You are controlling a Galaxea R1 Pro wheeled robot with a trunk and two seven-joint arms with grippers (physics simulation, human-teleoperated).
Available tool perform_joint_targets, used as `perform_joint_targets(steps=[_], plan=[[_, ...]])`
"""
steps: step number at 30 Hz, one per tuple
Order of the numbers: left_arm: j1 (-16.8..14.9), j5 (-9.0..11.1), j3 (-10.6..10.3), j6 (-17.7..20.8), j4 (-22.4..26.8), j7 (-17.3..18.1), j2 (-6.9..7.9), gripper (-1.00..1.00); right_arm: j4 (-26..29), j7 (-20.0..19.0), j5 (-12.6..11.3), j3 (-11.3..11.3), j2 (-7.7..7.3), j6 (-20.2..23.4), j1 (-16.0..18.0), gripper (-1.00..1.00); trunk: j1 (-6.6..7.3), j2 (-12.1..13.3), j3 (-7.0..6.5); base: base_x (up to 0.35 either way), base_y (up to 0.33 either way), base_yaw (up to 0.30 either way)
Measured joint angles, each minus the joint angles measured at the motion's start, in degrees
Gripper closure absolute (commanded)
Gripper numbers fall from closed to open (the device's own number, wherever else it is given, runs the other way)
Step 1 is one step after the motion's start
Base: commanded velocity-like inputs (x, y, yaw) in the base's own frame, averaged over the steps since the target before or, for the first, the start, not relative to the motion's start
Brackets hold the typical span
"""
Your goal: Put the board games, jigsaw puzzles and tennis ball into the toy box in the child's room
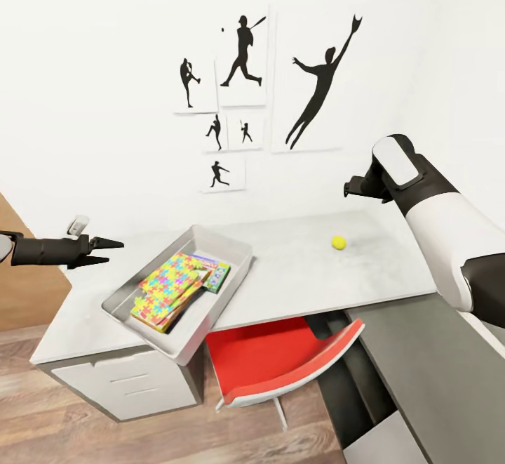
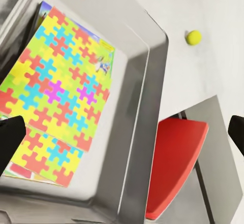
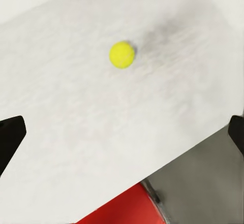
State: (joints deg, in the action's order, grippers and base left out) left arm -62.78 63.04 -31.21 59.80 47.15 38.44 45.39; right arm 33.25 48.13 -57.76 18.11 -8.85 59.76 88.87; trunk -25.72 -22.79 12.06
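— Tennis ball point(image 1: 339, 242)?
— Alone on the bare pale table point(image 1: 294, 274), toward the right half, well apart from the toy box point(image 1: 235, 257); small and yellow from the right wrist camera too point(image 3: 122, 55), between the two dark fingertips at the frame edges.
— Toy box?
— Grey, sitting slantwise on the left part of the table, one corner jutting past the front edge; inside, two jigsaw puzzles point(image 1: 168, 288) stacked flat, bright with yellow, pink, blue and green pieces; under them, edges of printed board games point(image 1: 216, 276) peeking out at the far side.
— Grippers?
— Left gripper point(image 1: 116, 251) held level to the left of the box, above the table's left end; fingers spread, nothing between them. Right gripper point(image 1: 348, 188) raised above the far right of the table, over the ball; fingertips wide apart in its wrist camera, empty.
— Around it?
— Red chair point(image 1: 280, 359) tucked under the table; white drawers point(image 1: 133, 380) at the left end; black athlete pictures point(image 1: 242, 92) on the white wall; wood floor point(image 1: 42, 422) below.
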Motion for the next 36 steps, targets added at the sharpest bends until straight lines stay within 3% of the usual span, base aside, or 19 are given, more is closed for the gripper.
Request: perform_joint_targets(steps=[22,30,36], plan=[[0.0,0.5,0.2,0.1,0.0,0.1,0.28,-1.00,-0.1,0.0,0.0,0.1,0.15,-0.4,-1.2,-1.00,-0.03,0.0,0.86,0.126,-0.021,0.000],[0.0,0.5,0.3,0.1,0.2,0.3,0.48,-1.00,-2.1,-0.1,-0.1,0.3,0.45,-6.3,-1.6,-1.00,-0.03,0.0,1.59,0.006,0.000,0.000],[0.0,0.6,0.6,0.1,0.4,2.6,0.72,-1.00,-5.0,-0.2,0.0,0.3,0.76,-7.7,-1.6,-1.00,-0.03,0.0,2.15,0.000,0.000,0.000]])
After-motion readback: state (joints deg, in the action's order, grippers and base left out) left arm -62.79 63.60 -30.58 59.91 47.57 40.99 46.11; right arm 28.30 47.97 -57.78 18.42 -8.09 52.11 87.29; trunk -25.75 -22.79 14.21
